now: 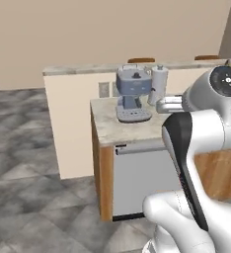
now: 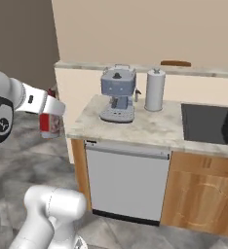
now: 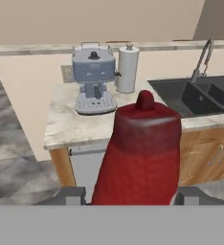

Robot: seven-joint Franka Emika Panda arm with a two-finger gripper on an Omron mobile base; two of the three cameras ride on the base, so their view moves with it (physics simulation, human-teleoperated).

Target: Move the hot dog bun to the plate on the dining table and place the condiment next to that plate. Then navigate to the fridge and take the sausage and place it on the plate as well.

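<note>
The condiment point(image 3: 140, 153), a red bottle, sits clamped between the part-open fingers of the gripper point(image 3: 133, 198), carried in the air at about eight o'clock from the coffee machine point(image 2: 118, 93) on the counter point(image 2: 150, 127). The towel roll point(image 2: 155, 90) stands at three o'clock of that machine, with the sink point(image 3: 205, 93) beyond. The plate's spot is not in sight, so the bottle is best kept level and clear of the counter edge while the base turns, though how firm the hold is looks hard to judge.
</note>
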